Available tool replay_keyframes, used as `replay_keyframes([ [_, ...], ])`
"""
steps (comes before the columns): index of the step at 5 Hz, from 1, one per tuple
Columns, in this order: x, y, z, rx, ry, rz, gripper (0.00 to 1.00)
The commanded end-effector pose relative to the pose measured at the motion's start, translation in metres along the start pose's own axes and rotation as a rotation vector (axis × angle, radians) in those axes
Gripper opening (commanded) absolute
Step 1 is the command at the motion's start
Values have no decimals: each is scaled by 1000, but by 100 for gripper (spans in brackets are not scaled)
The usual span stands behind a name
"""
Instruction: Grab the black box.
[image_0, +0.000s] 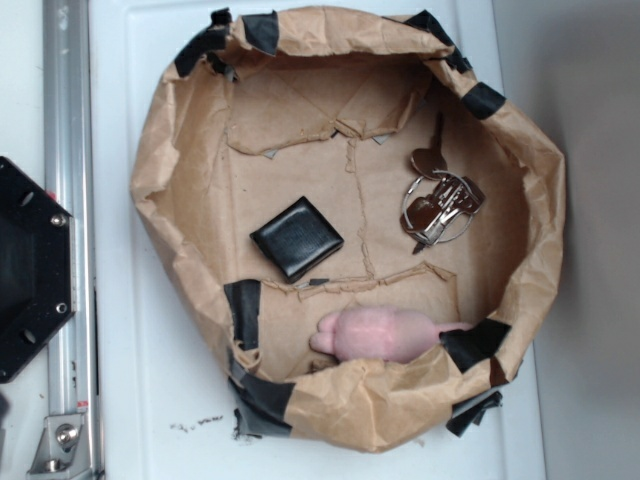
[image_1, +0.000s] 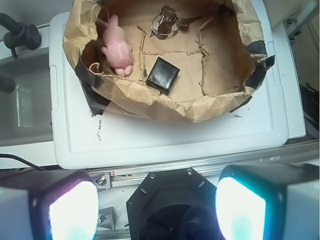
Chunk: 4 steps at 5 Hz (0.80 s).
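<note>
Gripper (image_1: 157, 210) fingers stand apart, well short of the small glossy square black box (image_1: 162, 75) on the crumpled brown paper nest's (image_1: 165, 107) floor; descend vertically, clearing the rim.

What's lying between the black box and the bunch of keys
Nothing but bare brown paper with a torn seam separates the black box from the keys, clearest in the exterior view.

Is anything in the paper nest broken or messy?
Yes. The brown paper nest is crumpled and patched with black tape, and its floor shows torn seams. The black box sits skewed, the pink toy lies against the wall. Dark crumbs lie outside.
</note>
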<state>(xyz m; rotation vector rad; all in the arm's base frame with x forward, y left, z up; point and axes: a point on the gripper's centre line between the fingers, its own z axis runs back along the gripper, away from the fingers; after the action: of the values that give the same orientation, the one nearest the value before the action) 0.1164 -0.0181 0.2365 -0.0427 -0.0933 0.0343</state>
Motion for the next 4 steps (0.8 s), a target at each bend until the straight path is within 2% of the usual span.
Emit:
replay_keyframes([
  [1, 0, 0, 0, 0, 0, 0, 100],
  [2, 37, 7, -8, 158, -85, 238, 100],
  [3, 69, 13, -34, 5, -131, 384, 100],
  [4, 77, 12, -65, -103, -49, 359, 100],
])
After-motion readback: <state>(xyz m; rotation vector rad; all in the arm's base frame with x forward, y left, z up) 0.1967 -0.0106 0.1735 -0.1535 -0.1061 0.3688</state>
